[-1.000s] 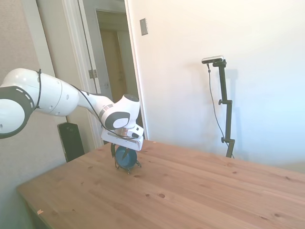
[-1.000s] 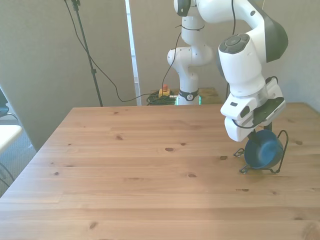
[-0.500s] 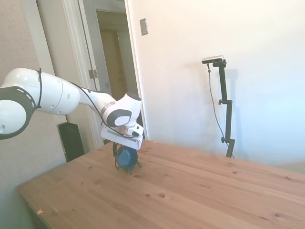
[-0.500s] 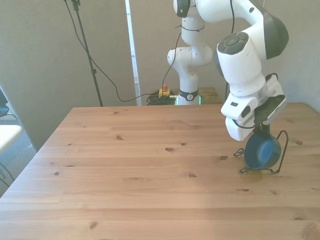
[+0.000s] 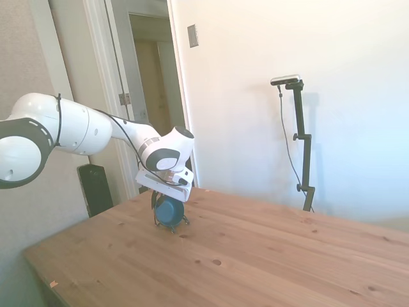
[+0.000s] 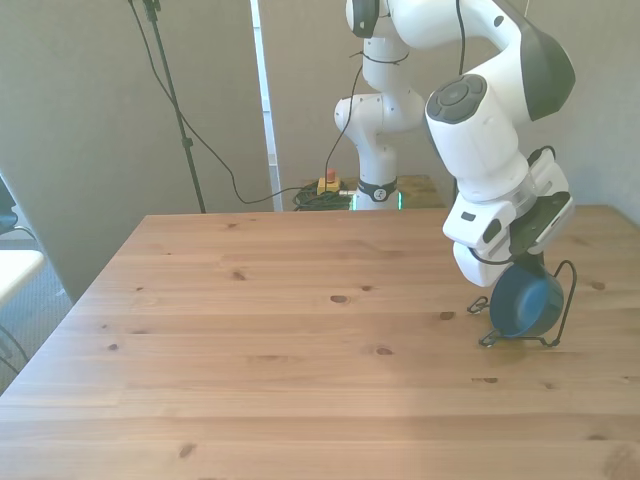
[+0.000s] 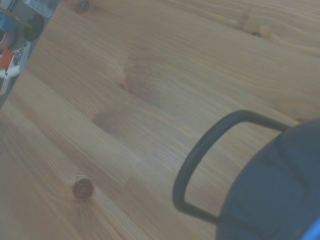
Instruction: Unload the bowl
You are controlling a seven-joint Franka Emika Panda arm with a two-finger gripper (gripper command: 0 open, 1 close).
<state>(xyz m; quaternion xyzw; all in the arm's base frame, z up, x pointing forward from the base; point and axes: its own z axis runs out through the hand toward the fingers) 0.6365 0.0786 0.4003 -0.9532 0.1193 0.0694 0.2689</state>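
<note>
Nearest the front camera it's just bare wooden table (image 6: 300, 380), plank after plank of it. Further back, over toward the front view's right, the bowl (image 6: 525, 303) sits on edge in a thin wire rack (image 6: 566, 290), its open blue inside facing the front camera. The rack's feet rest on the tabletop. From the side view the bowl (image 5: 169, 211) shows up as a dark blue disc tucked right under the arm's hand, with the rack (image 5: 154, 208) barely peeking out around it.

The gripper (image 6: 520, 275) is down on top of the bowl's upper rim, coming in tilted. Honestly can't tell if the fingers are pinching the rim or just spread around it, the white hand body hides them in both views.

Wrist view is blurry: a curve of the rack (image 7: 200, 150) and a dark patch of bowl (image 7: 280, 195) over wood grain.
</note>
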